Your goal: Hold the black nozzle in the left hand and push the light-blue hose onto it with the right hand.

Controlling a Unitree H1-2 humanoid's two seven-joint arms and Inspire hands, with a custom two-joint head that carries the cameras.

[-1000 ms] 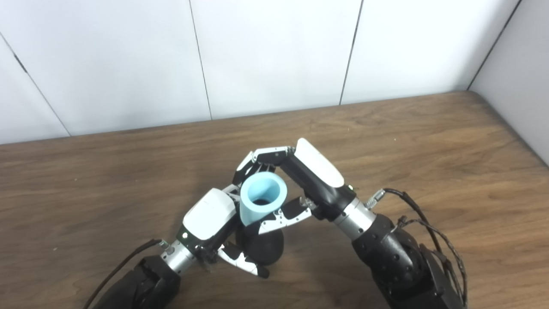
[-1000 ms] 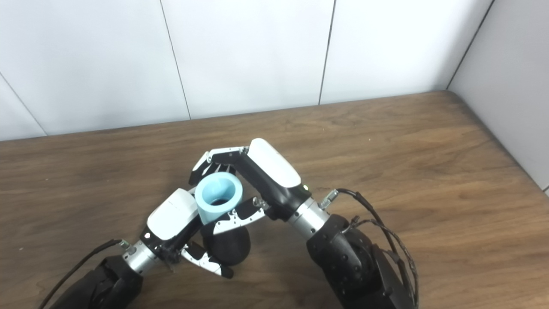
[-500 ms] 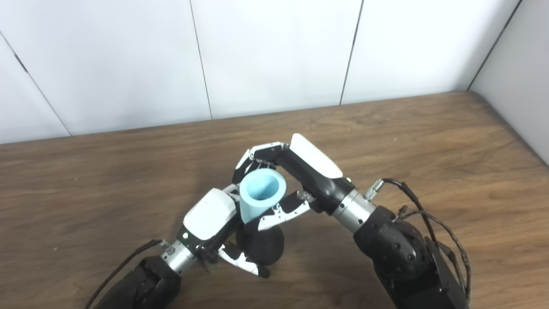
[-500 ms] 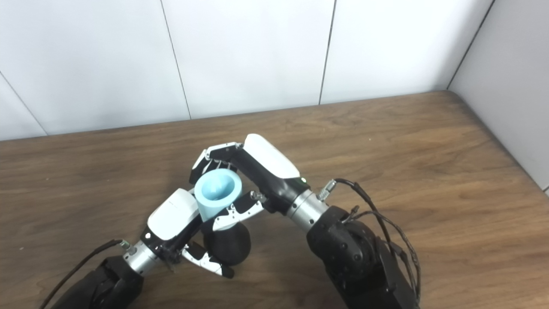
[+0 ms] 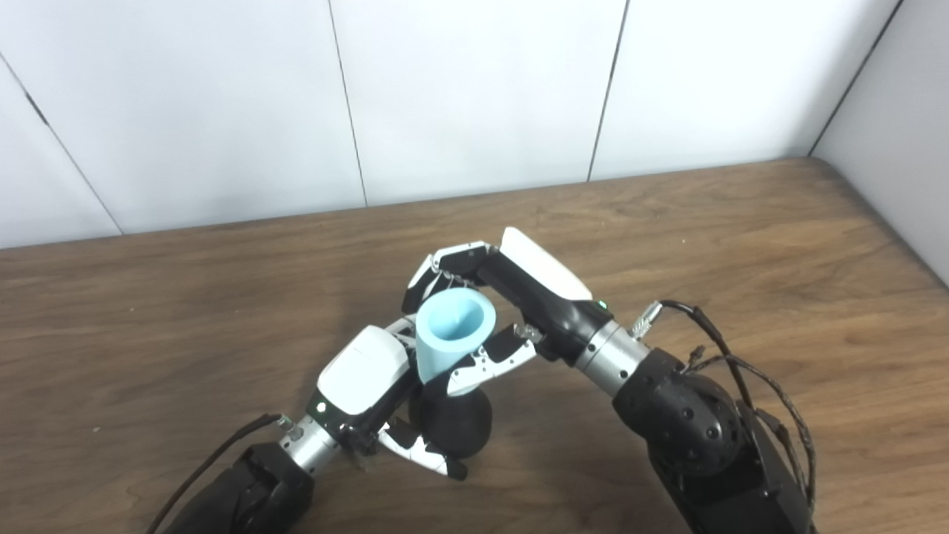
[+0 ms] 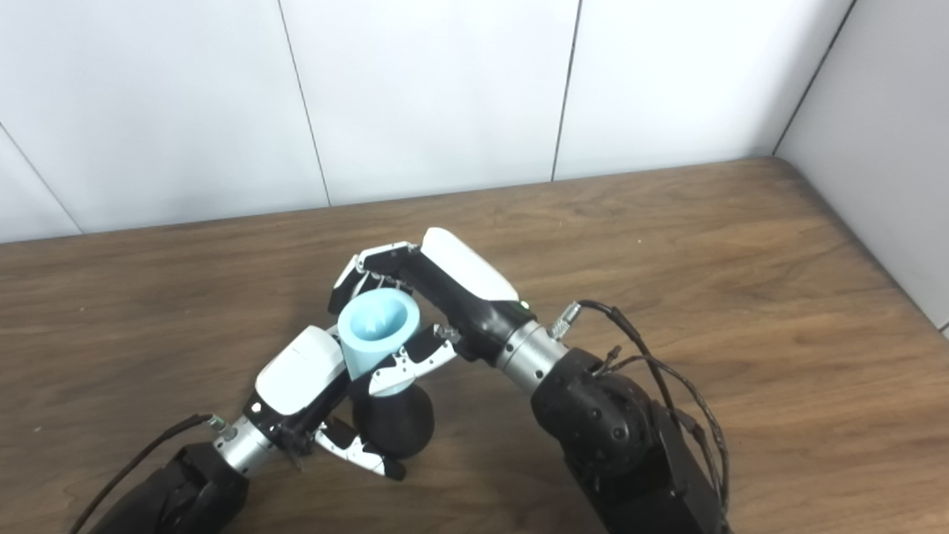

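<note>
the wooden table (image 5: 741,245) is brown with dark grain, and it meets white wall panels (image 5: 474,96) behind the hands and on the right side. the black nozzle (image 5: 450,424) is near the front edge of the table, a little left of its middle, and the left hand (image 5: 363,382) is clenched around it, with the thumb curling below the round black body. the light-blue hose (image 5: 448,335) stands directly above the nozzle, its wide mouth upward and tilted a little to the right, its narrow lower end at the top of the nozzle. the right hand (image 5: 511,297) is grasping the hose, with fingers (image 5: 426,278) behind it and the thumb in front.

compared with one second ago, the right hand and its forearm have shifted slightly toward the back wall, and the hose mouth leans more; the dark opening seen inside it earlier is hidden now. the left hand and the nozzle stay in place.

around the nozzle the table is bare wood to the wall and to both sides.
</note>
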